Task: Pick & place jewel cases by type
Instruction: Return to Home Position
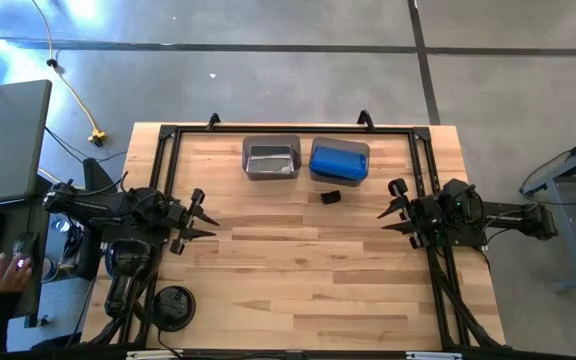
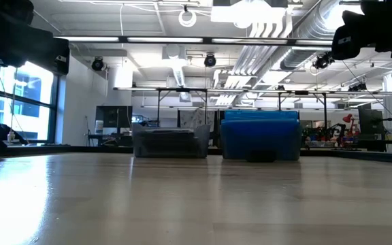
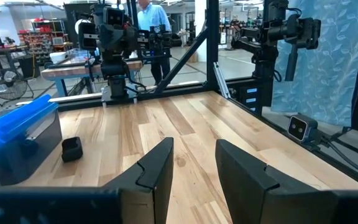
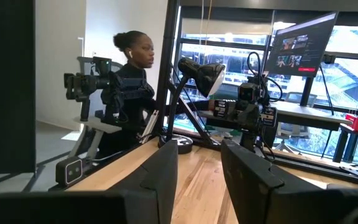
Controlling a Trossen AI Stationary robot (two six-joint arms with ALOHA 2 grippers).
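Observation:
Blue jewel cases (image 1: 339, 160) fill the right-hand bin at the table's far edge and show over its rim in the low view (image 2: 260, 126) and in the left wrist view (image 3: 17, 121). The left-hand smoky grey bin (image 1: 271, 157) holds something silvery and dark; I cannot make out single cases in it. My left gripper (image 1: 206, 215) hovers open near the table's left edge, seen also in its own wrist view (image 3: 194, 168). My right gripper (image 1: 388, 205) hovers open near the right edge (image 4: 197, 174). Both point toward the table's middle.
A small black block (image 1: 330, 197) lies on the wood just in front of the blue-filled bin. A round black disc (image 1: 174, 303) sits at the near left corner. A black frame runs along the far, left and right edges. A person stands beyond the left edge (image 4: 132, 74).

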